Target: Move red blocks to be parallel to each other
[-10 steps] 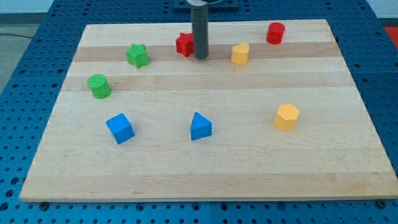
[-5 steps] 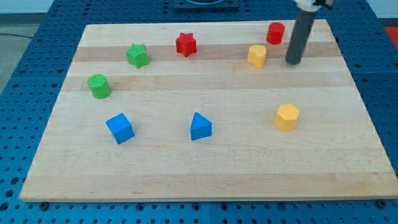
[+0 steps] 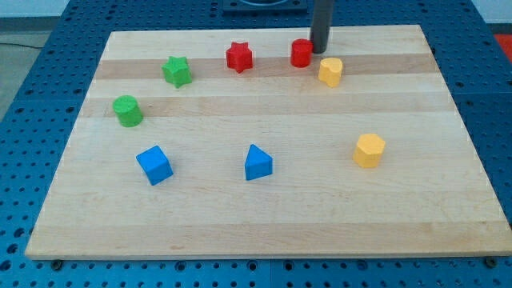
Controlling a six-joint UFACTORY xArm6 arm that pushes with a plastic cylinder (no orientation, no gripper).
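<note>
Now my tip (image 3: 318,50) seemingly touches the red cylinder (image 3: 302,53), shoved leftward toward the red star (image 3: 238,57).

You are looking at a lab setup: a pale wooden bench (image 3: 264,216) lies on a blue plate drilled with holes (image 3: 32,160), with small coloured blocks scattered on it.

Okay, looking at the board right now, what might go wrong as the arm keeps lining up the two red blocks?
1. My tip sits at the red cylinder's right edge, and the yellow block lies just below-right of it; a slightly low sweep would likely knock the yellow block away.
2. Pushing further toward the view's left may drive the cylinder into the red star and spoil the row.
3. An off-centre push could make the round cylinder slip off my tip.
</note>
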